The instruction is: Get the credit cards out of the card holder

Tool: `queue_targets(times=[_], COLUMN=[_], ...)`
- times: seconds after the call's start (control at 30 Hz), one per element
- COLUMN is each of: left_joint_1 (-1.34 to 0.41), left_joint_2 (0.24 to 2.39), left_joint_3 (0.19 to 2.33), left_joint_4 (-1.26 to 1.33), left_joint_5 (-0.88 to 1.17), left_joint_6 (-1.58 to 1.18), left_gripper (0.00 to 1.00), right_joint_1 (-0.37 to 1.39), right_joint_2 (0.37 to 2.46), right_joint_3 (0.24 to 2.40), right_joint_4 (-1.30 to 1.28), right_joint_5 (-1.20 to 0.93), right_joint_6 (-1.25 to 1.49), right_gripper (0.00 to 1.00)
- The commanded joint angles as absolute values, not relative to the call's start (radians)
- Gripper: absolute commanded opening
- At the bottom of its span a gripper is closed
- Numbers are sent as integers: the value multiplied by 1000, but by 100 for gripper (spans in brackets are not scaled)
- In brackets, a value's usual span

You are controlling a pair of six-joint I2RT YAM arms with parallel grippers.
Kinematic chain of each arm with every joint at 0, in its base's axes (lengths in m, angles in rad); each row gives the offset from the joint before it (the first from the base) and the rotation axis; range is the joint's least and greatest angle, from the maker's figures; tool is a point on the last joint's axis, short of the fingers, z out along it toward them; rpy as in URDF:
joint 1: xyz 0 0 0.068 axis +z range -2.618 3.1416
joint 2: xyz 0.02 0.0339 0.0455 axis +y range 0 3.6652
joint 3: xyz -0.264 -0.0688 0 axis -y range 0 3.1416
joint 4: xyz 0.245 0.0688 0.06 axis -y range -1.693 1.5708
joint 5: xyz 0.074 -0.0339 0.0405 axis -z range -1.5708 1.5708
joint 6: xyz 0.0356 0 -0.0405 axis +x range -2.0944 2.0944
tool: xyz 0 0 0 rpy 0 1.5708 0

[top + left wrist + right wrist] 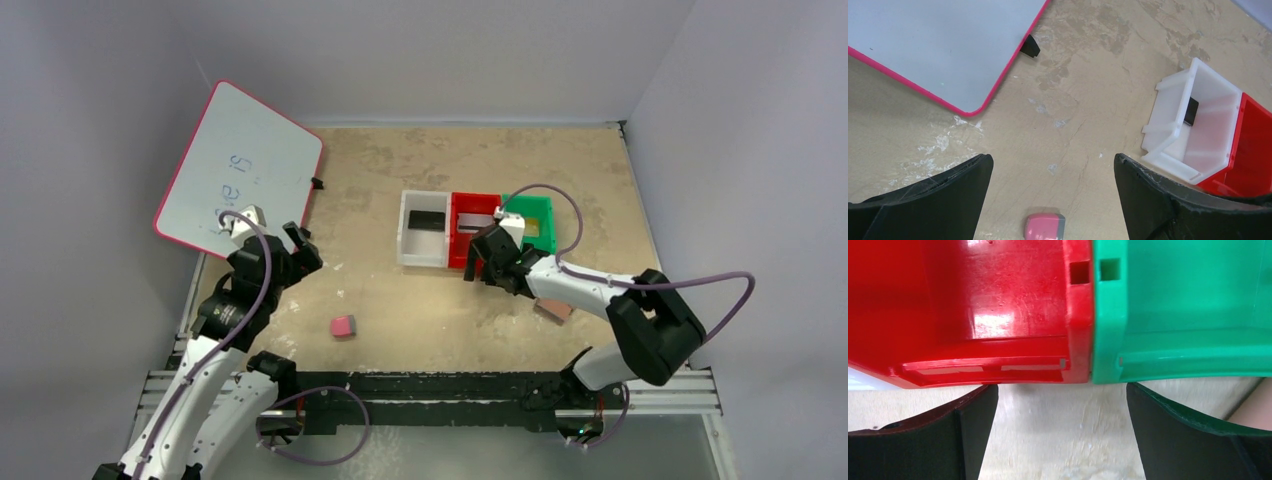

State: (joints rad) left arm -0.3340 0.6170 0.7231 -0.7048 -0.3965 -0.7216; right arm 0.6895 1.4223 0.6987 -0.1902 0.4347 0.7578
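Left gripper [1053,160] and right gripper [1061,390] are gaping, empty; cards [476,222] are lying at the right's twelve o'clock (holder [553,310] at four).

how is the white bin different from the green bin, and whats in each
Colour: the white bin is white, the green bin is green.
Place: the white bin sits at the left end of the row and the green bin at the right end, with a red bin between them.
Contents: the white bin holds a black card; the green bin holds a gold-brown card, only partly in view.
Both are open-topped boxes of the same shape.
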Motion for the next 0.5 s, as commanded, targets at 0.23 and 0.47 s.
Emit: queue_targets(times=[0.23,0.47], left_joint_1=[-332,-332], left_joint_2=[646,651], left_joint_3=[733,733], left_joint_4=[-681,-681], left_joint_5=[-419,-429], left_joint_6=[-723,-725], left_gripper=[91,91], right_joint_1=[643,630], right_joint_2=[1456,1353], right_joint_3=[836,916], right_joint_4=[-134,-194], right_joint_5=[419,550], right_joint_6=[565,529], right_gripper=[100,100])
